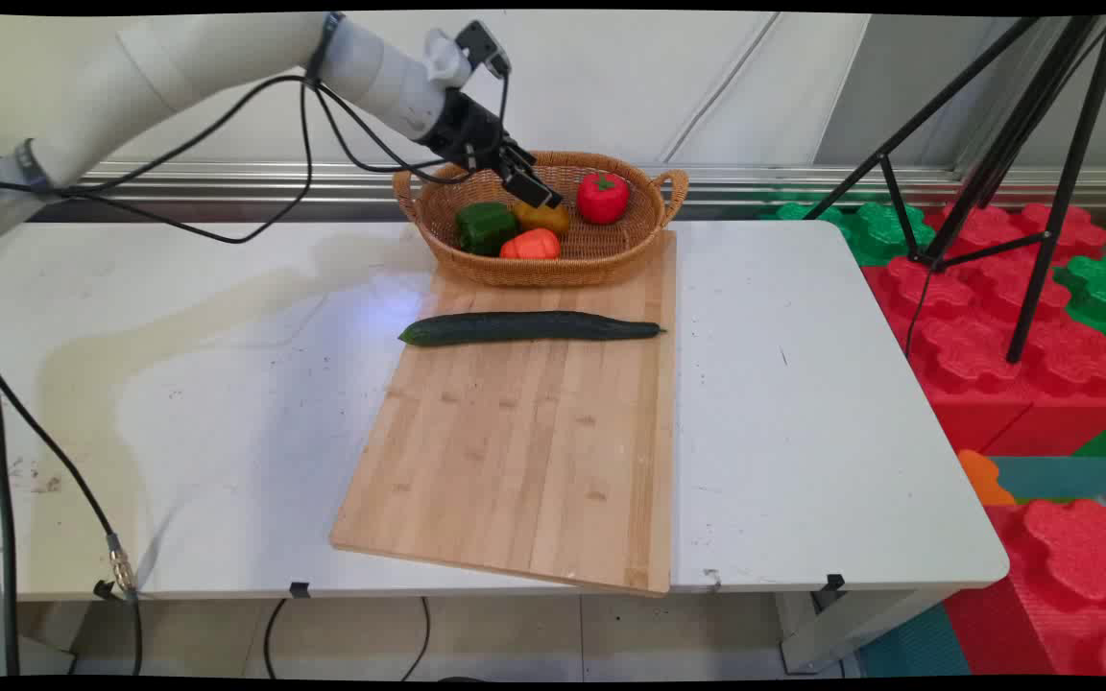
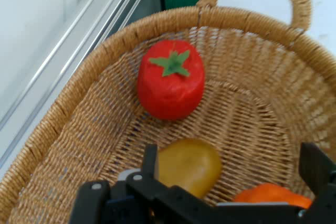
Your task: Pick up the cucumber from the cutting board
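**Gripper lowered into the basket, straddling the yellow pepper**

We see the gripper (image 1: 536, 192) reaching down at a slant from the upper left into the wicker basket (image 1: 611, 257), which sits at the far end of the wooden cutting board (image 1: 515, 451) on the white tabletop (image 1: 803, 432). In the hand view its fingers (image 2: 314, 167) are spread wide, one on each side of the yellow pepper (image 2: 189, 165), which lies between them but is not pinched; we cannot tell whether either finger touches it. The slanted approach seems forced by the basket's raised rim, which the hand has to clear to get at things on its floor.

Around the yellow pepper, inside the basket, lie a red pepper (image 2: 170, 78) with its green stem facing the hand, further toward the handle; an orange pepper (image 2: 268, 196) just beside the right finger; and a green pepper (image 1: 486, 226) on the basket's left side, seen only in the main view. The crowding leaves little room for the open fingers.

A long cucumber (image 1: 529, 327) lies crosswise on the board, just in front of the basket and well apart from the gripper.
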Available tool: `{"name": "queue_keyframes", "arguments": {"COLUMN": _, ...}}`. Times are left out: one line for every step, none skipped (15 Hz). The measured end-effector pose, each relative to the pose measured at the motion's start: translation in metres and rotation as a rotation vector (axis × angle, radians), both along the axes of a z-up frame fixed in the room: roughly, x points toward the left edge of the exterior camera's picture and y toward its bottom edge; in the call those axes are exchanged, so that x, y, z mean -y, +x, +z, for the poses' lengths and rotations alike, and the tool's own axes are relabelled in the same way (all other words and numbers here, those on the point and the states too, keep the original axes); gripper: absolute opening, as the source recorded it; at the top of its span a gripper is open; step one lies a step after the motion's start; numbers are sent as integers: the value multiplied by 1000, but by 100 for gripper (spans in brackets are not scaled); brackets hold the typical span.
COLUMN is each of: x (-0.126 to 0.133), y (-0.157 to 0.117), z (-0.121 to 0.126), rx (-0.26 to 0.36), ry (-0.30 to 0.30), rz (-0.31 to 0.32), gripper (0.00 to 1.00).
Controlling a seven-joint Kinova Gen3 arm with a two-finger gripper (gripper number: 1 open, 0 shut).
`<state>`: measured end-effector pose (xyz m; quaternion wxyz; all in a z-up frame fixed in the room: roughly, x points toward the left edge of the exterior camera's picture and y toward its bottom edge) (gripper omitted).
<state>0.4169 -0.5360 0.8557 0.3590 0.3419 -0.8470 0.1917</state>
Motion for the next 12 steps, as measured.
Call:
{"name": "queue_keyframes", "arguments": {"x": -7, "y": 3, "z": 7, "rx": -7, "ry": -6, "rz": -7, "gripper": 100}}
{"name": "queue_keyframes", "arguments": {"x": -13, "y": 6, "z": 13, "rx": -13, "ry": -11, "rz": -12, "gripper": 100}}
{"name": "queue_keyframes", "arguments": {"x": -21, "y": 9, "z": 20, "rx": -21, "ry": -16, "rz": -17, "gripper": 100}}
{"name": "queue_keyframes", "arguments": {"x": -28, "y": 12, "z": 26, "rx": -29, "ry": -19, "rz": -20, "gripper": 100}}
{"name": "queue_keyframes", "arguments": {"x": -33, "y": 14, "z": 30, "rx": -35, "ry": -21, "rz": -24, "gripper": 100}}
{"name": "queue_keyframes", "arguments": {"x": -40, "y": 17, "z": 36, "rx": -43, "ry": -24, "rz": -31, "gripper": 100}}
{"name": "queue_keyframes", "arguments": {"x": -45, "y": 19, "z": 41, "rx": -49, "ry": -27, "rz": -36, "gripper": 100}}
{"name": "queue_keyframes", "arguments": {"x": -53, "y": 23, "z": 47, "rx": -57, "ry": -30, "rz": -47, "gripper": 100}}
{"name": "queue_keyframes", "arguments": {"x": -58, "y": 24, "z": 51, "rx": -62, "ry": -32, "rz": -55, "gripper": 100}}
{"name": "queue_keyframes", "arguments": {"x": -66, "y": 27, "z": 57, "rx": -69, "ry": -34, "rz": -68, "gripper": 100}}
{"name": "queue_keyframes", "arguments": {"x": -71, "y": 29, "z": 61, "rx": -73, "ry": -35, "rz": -77, "gripper": 100}}
{"name": "queue_keyframes", "arguments": {"x": -80, "y": 32, "z": 67, "rx": -81, "ry": -35, "rz": -91, "gripper": 100}}
